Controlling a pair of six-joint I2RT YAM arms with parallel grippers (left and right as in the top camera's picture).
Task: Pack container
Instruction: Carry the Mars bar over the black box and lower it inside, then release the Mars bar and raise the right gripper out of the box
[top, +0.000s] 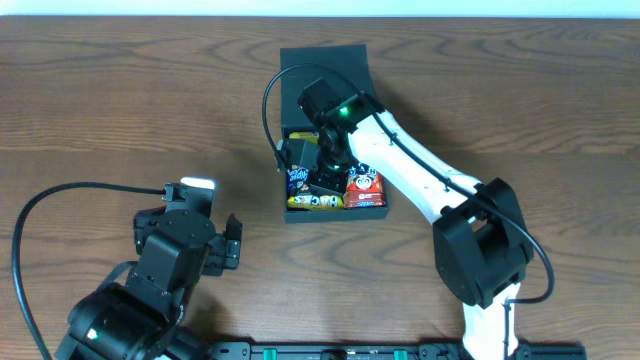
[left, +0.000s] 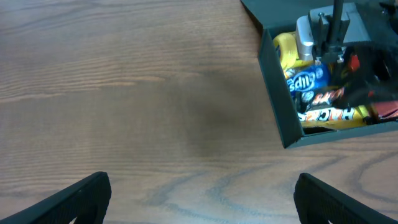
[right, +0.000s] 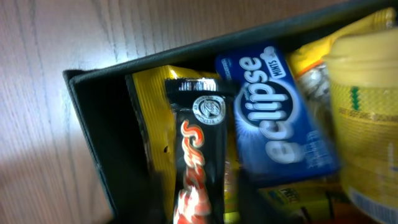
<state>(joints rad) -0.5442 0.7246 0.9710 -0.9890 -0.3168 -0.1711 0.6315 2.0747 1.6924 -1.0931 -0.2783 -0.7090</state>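
The black container (top: 371, 212) sits at the table's middle with its flap lid (top: 325, 68) folded back, and shows again in the left wrist view (left: 277, 93). My right gripper (top: 318, 170) reaches down into its left half. In the right wrist view a black snack bar with orange lettering (right: 198, 143) lies on a yellow packet (right: 149, 118), between the blurred dark fingers of the right gripper (right: 202, 208), which stand slightly off its sides. My left gripper (top: 232, 243) rests open over bare wood at the front left, nothing between its fingers (left: 74, 199).
Inside the box lie a blue Eclipse pack (right: 273, 112), a yellow tub (right: 367, 112), a red packet (top: 365, 187) and a yellow bar along the front wall (top: 315, 202). The right arm (top: 430, 180) crosses the box's right side. A cable (top: 60, 200) loops at the left.
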